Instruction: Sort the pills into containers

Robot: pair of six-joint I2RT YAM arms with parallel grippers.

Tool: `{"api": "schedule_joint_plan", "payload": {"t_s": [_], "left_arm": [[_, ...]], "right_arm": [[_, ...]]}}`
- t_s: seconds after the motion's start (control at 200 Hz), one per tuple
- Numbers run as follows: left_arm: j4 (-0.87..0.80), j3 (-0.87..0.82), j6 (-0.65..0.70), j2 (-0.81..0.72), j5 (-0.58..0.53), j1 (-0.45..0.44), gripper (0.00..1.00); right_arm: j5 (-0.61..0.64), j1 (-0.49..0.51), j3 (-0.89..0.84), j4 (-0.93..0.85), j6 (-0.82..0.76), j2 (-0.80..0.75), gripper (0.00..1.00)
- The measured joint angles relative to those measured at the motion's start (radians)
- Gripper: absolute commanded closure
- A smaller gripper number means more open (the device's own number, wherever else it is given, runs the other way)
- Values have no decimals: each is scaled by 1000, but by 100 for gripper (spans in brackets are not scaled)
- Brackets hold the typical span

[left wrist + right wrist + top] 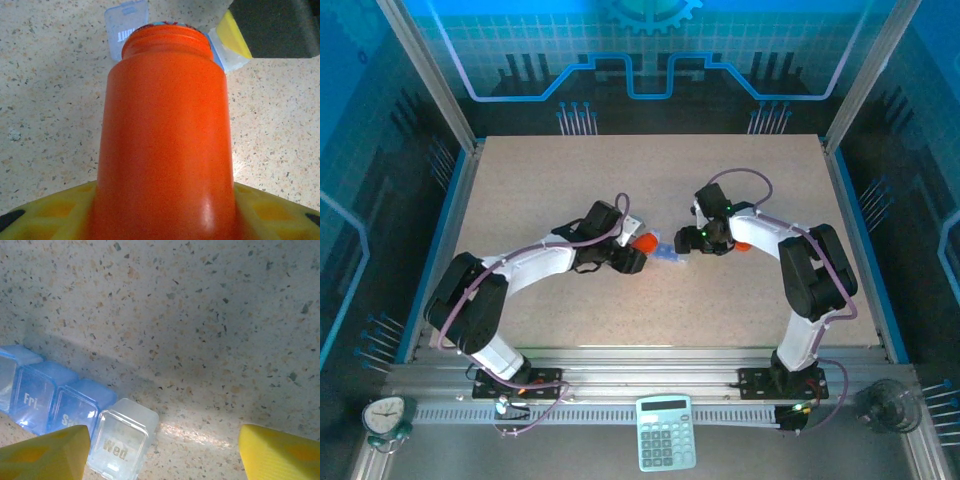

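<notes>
Two claws close on the pill box (666, 256) from either side. The box lies near the middle of the speckled surface (560, 180), and bare room runs from it out to the far and near edges.

The left claw (632, 258) sits just left of the box, pinching an orange bottle (642, 243). In its wrist view the yellow fingers (55, 212) press the bottle's lower sides, and the threaded, uncapped mouth points toward the box. The bottle hides nearly all of the box there. Parts of it show on both sides of the mouth, a lettered pale blue one at left. A thin coloured strip along the mouth's rim is too slight to name.

The right claw (692, 240) sits just right of the box. It is spread wide, with mostly bare surface between its yellow fingertips (45, 455). The box runs in past one tip: blue cells marked "Fri" and "Sa…", then a clear cell marked "Wed" reaching into the gap. That tip overlaps the row, so contact cannot be told, and the frame cuts the row off, leaving the cell count unknown.

A small orange thing (743, 245) lies right of the box, beyond the right claw. The arm half covers it — what it is cannot be told.

Well nearer the arm bases than the box, off the surface's near edge, sit a calculator (665, 432) and a clock (385, 415).
</notes>
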Motion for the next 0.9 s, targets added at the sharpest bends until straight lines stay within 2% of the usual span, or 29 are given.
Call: {"api": "schedule_joint_plan", "payload": {"t_s": [0.901], "left_arm": [[-250, 218, 55, 141, -71, -31, 100]], "right_arm": [[-8, 0, -6, 30, 0, 24, 22]]}}
